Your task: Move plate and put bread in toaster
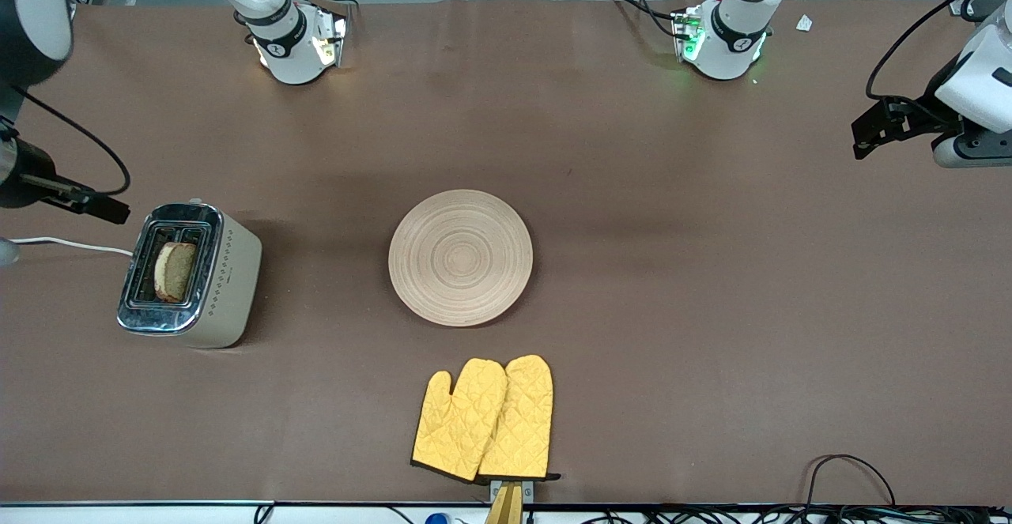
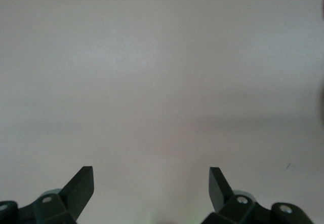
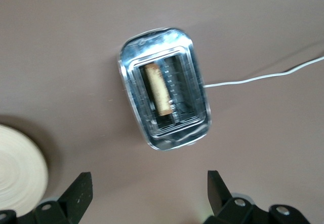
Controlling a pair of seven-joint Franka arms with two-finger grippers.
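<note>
The cream-white toaster (image 1: pixel 225 279) stands toward the right arm's end of the table. The brown bread slice (image 1: pixel 175 271) stands on edge in one of its slots. The wooden plate (image 1: pixel 461 258) lies bare in the middle of the table. My right gripper (image 3: pixel 149 176) is open and empty, high up at the toaster's end of the table. Its wrist view shows the toaster (image 3: pixel 164 135), the bread (image 3: pixel 157 89) in the slot and the plate's edge (image 3: pixel 20 168). My left gripper (image 2: pixel 152 171) is open and empty, raised over bare table at the left arm's end.
A pair of yellow oven mitts (image 1: pixel 486 417) lies nearer the front camera than the plate. The toaster's white cord (image 1: pixel 71 244) runs off toward the table's end. Black cables (image 1: pixel 850 476) lie at the front edge.
</note>
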